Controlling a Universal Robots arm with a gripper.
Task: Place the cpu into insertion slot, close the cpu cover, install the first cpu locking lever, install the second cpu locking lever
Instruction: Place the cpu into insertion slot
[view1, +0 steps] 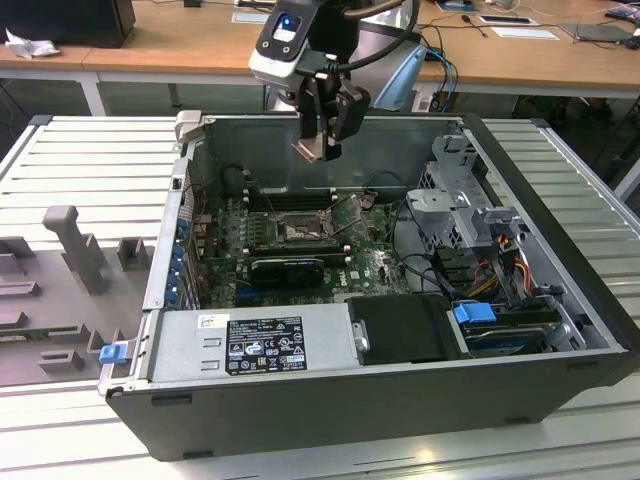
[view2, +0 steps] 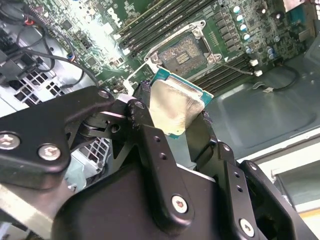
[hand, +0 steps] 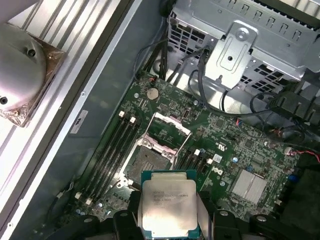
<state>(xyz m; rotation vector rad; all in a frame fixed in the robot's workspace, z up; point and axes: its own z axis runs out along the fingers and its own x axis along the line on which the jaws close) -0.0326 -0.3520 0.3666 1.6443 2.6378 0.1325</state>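
Observation:
My gripper (view1: 318, 148) hangs above the back of the open computer case, shut on the cpu (view1: 305, 150). In both wrist views the cpu (view2: 175, 106) (hand: 167, 202) shows its silver-grey top and green rim, clamped by its edges between the black fingers (view2: 145, 122). The insertion slot (hand: 145, 161) (view2: 187, 50) (view1: 300, 232) lies bare in the green board, below and ahead of the chip, with clear air between them. The cpu cover (hand: 167, 131) stands swung open at the slot's far side. A thin wire lever (view2: 235, 66) sticks out beside the slot.
Black memory slots (hand: 112, 150) flank the socket. A long black card (view1: 285, 268) lies in front of it, then the power supply (view1: 260, 345). A metal drive cage (view1: 460, 200) with cables fills the exterior view's right. A grey fixture (view1: 70, 240) stands outside the case.

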